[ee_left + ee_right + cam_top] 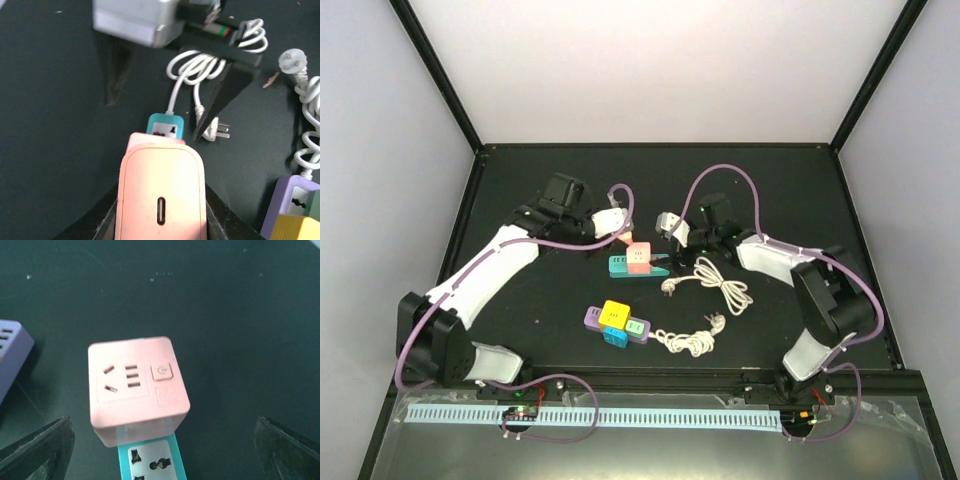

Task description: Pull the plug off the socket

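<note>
The plug, a pink cube adapter (638, 257) (160, 185) (135, 385), is at one end of the socket, a teal power strip (618, 266) (166, 125) (152, 460) lying flat on the black table. Whether its prongs are still seated I cannot tell. My left gripper (625, 245) (160, 217) is shut on the pink plug, one finger against each side. My right gripper (671, 240) (170, 85) (162, 450) hangs open over the strip's cable end, its fingers (35, 450) wide apart and touching nothing.
The teal strip's white cable (720, 280) (195, 67) coils to the right and ends in a loose plug (669, 287) (220, 131). A purple strip (592, 318) (285, 205) (10, 350) carrying yellow and blue cubes lies nearer the arm bases, with its own coiled cable (685, 342).
</note>
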